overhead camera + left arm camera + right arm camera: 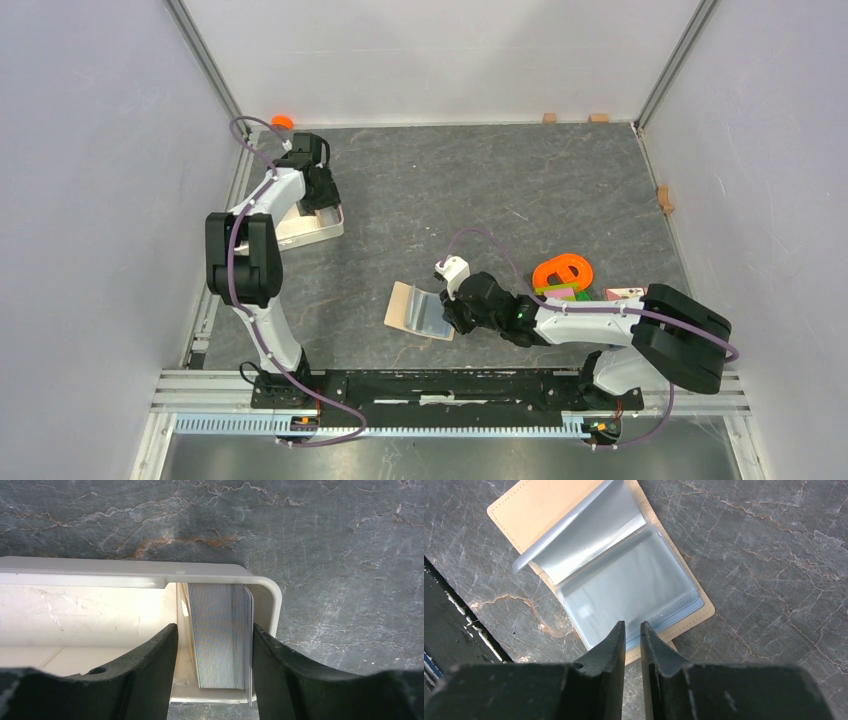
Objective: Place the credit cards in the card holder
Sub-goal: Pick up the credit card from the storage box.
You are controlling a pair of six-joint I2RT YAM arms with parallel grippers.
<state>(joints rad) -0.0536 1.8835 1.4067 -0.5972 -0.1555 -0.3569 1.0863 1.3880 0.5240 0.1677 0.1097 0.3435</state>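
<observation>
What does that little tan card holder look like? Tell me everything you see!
The card holder lies open and flat on the dark marbled table. Its cover looks like beige-tan leather with stitching along the edge. Inside are blue-grey see-through pockets, and no card shows in them. One pocket leaf curls up off the rest. The right pincer, nearly closed, sits at the holder's near edge; whether it pinches the edge is unclear.

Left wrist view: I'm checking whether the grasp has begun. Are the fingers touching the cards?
Cannot tell. Left wrist view: the fingers straddle the cards; the tray shows beside one finger, while the other abuts the outer card unclearly.
</observation>
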